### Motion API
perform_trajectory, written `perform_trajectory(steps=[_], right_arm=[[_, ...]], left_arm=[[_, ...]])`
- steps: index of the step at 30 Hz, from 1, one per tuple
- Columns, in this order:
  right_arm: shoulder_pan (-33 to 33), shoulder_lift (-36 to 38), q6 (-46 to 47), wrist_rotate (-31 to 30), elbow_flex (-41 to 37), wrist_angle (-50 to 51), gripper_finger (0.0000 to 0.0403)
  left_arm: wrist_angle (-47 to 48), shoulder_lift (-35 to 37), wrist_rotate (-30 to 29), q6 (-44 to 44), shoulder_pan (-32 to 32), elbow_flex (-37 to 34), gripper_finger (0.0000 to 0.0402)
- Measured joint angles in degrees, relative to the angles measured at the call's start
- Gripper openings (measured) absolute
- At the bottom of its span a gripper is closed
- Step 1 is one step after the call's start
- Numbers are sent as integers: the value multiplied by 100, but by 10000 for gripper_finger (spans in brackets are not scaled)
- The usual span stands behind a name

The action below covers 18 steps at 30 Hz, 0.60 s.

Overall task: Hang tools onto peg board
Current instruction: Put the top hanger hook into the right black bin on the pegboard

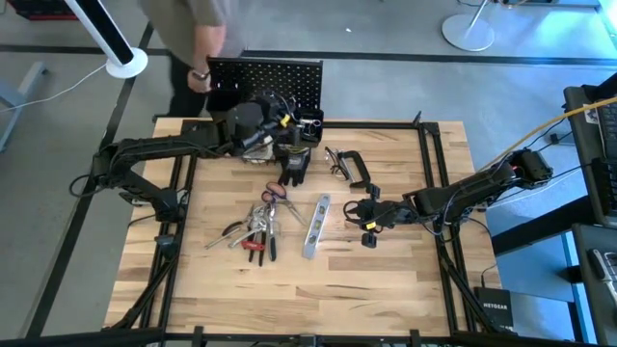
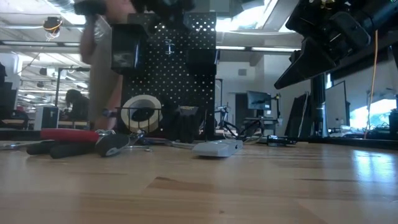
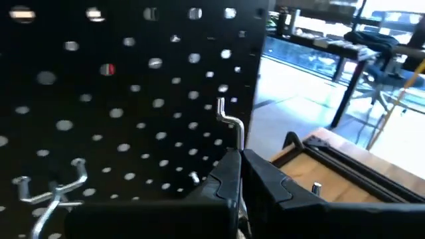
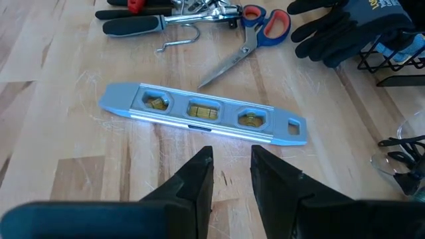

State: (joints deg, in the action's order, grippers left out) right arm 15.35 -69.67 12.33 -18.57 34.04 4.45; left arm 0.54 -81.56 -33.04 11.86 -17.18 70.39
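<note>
1. Right gripper (image 4: 230, 174), dark fingers slightly parted and empty, hovers over bare wood just beside the silver level bar (image 4: 203, 113).
2. Left gripper (image 3: 240, 174), closed on a silver metal hook (image 3: 230, 120), is at the upright black perforated peg board (image 3: 119, 99).
3. "NETGEAR" box (image 1: 496, 309) sits on the table's corner.

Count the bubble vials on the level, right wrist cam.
3, in a row along the level: one near the rounded end, one mid-bar, one near the end with the hang hole. The right gripper hovers beside it, empty.

level bar (image 4: 202, 113): brushed metal | table (image 4: 66, 172): smooth wood | peg board (image 3: 133, 99): matt metal
</note>
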Motion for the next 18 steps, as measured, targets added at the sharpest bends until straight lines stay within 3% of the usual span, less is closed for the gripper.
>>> perform_trajectory(steps=[8, 14, 18], right_arm=[[1, 0, 1, -1, 0, 0, 101], [0, 0, 1, 0, 0, -2, 101], [1, -2, 4, 10, 0, -3, 101]], left_arm=[[88, 0, 9, 655, -91, 0, 1], [172, -60, 536, 238, -89, 0, 1], [178, -158, 869, -488, -95, -2, 1]])
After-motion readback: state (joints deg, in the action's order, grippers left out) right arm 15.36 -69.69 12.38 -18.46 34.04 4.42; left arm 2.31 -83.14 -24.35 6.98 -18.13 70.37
